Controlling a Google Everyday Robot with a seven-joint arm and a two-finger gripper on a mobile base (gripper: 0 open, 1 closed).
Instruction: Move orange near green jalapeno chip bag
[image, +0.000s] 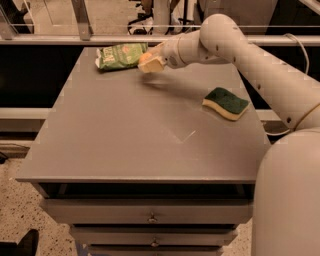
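The green jalapeno chip bag (121, 55) lies crumpled at the far left corner of the grey table (125, 135). My gripper (151, 62) reaches in from the right and is shut on the orange (145, 58), holding it just above the table right beside the bag's right end. Only a small part of the orange shows between the fingers.
A yellow sponge with a dark-green top (226, 103) lies near the table's right edge. My arm (250, 55) spans the far right of the table. A railing (80, 20) runs behind the table. Drawers (150, 217) sit below the front edge.
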